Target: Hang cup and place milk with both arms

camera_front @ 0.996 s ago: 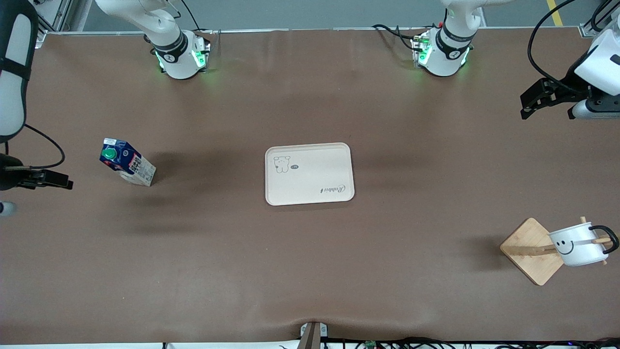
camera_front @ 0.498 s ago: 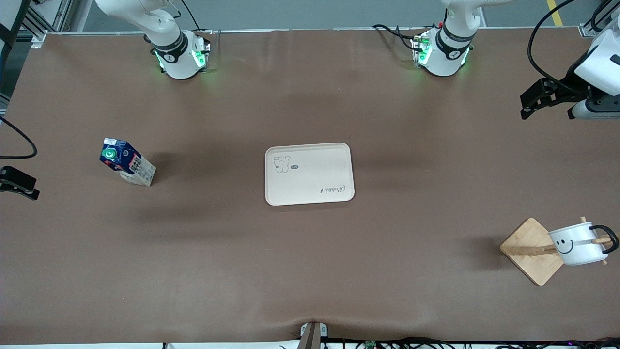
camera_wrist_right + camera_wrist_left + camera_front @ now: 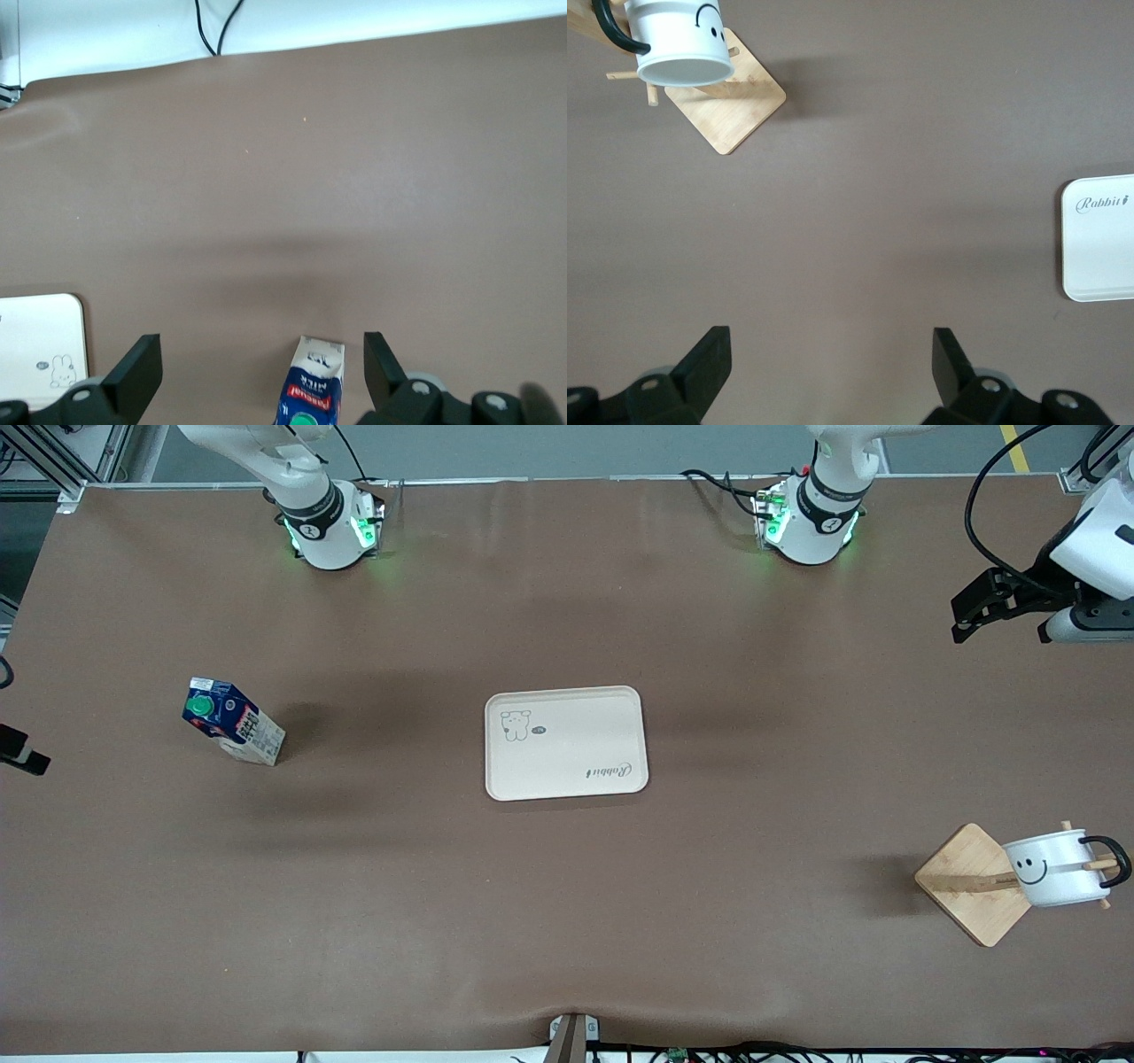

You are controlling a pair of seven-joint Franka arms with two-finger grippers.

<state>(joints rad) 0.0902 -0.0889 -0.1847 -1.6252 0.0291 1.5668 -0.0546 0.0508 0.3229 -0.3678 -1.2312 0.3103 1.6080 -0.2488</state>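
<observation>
Cup (image 3: 1052, 868) hangs by its black handle on a peg of the wooden rack (image 3: 974, 883), at the left arm's end of the table, and I see its smiling face turned to the front camera. In my left wrist view the cup (image 3: 678, 40) and the rack's square base (image 3: 726, 106) lie well ahead of my left gripper (image 3: 830, 367), whose fingers are spread wide with only bare brown table (image 3: 877, 221) between them. This gripper (image 3: 985, 611) is up in the air over the table edge at its own end, holding nothing. Milk carton (image 3: 232, 722) stands on the table toward the right arm's end, well apart from the cream tray (image 3: 566, 742) in the middle. In my right wrist view the carton (image 3: 312, 385) is far below my right gripper (image 3: 262, 372), seen between the two fingers but not touched by them; these fingers are also wide apart and hold nothing.
</observation>
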